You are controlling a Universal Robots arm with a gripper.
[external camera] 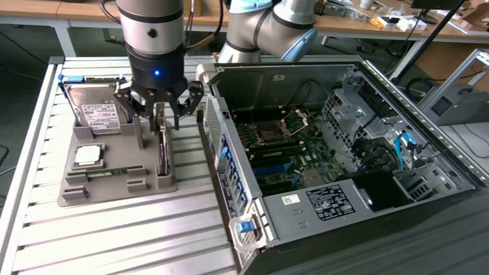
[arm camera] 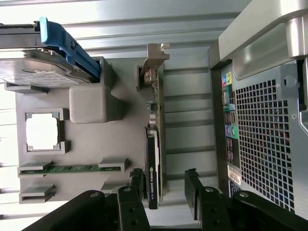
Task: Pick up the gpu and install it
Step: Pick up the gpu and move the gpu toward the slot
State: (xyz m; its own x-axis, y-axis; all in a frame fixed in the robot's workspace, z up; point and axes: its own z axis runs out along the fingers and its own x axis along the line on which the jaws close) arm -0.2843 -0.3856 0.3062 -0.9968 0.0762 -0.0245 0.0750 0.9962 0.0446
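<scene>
I have the gripper [external camera: 159,117] spread wide over the gpu [external camera: 162,150], which stands on edge in the grey holder tray [external camera: 114,192], just below, between the fingers [arm camera: 136,185]. I judge this the pick-up stage, with nothing held. A clean grip calls for centring, as the card sits nearer one finger.

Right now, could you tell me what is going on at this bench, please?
A single robot arm holds its gripper low over the gpu, which stands on edge in a grey holder tray on the slatted table. The jaws are open, with one finger on each side of the card, so it is not gripped. The computer case lies open beside the tray, and the card is not in it.
</scene>
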